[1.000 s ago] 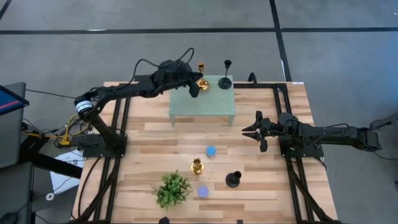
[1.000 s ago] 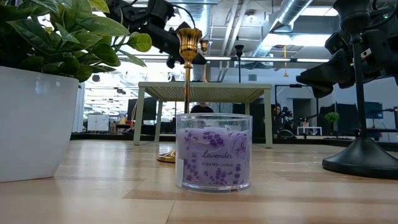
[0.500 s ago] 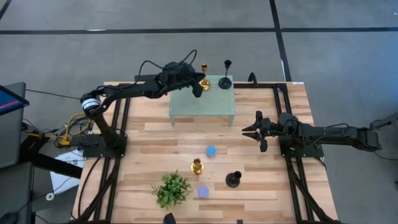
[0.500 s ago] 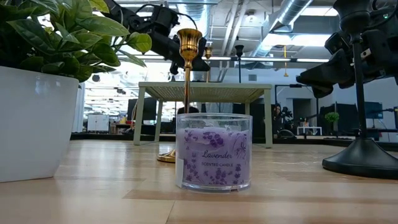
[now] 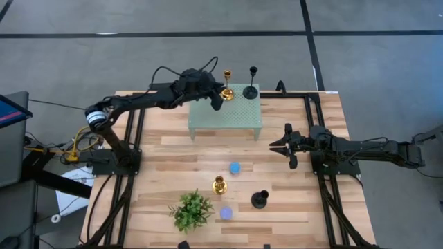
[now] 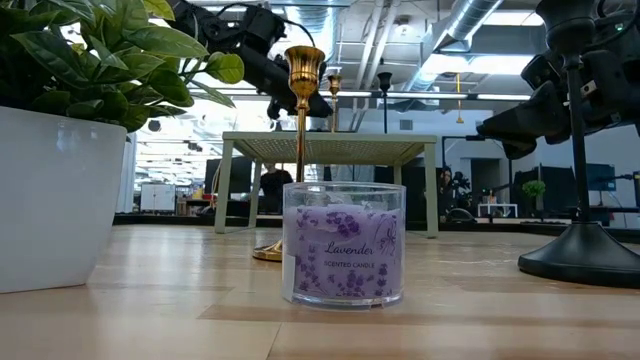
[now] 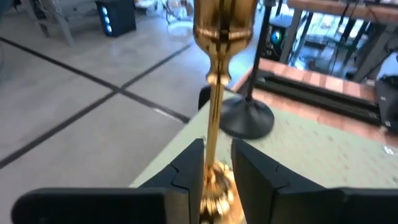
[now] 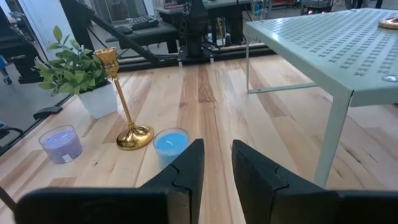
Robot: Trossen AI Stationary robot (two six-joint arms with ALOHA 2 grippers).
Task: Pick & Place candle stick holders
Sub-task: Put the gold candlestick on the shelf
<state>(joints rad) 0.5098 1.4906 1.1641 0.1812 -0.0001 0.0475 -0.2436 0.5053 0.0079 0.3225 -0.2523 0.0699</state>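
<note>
my left tool (image 7: pixel 217 167) sits over the pale green perforated shelf (image 5: pixel 228 114), fingers slightly apart around the stem of a shiny gold candle stick holder (image 7: pixel 219 93) standing there, the matte black holder (image 5: pixel 250 88) beside it. my right tool (image 5: pixel 278 146) waits over the bench, fingers apart.

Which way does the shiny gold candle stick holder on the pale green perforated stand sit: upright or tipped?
Upright: its stem rises straight from its base on the stand.

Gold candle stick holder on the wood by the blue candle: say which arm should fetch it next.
Right. The right end effector waits open, facing that gold holder. The left end effector is busy at the gold holder on the green stand.
</note>
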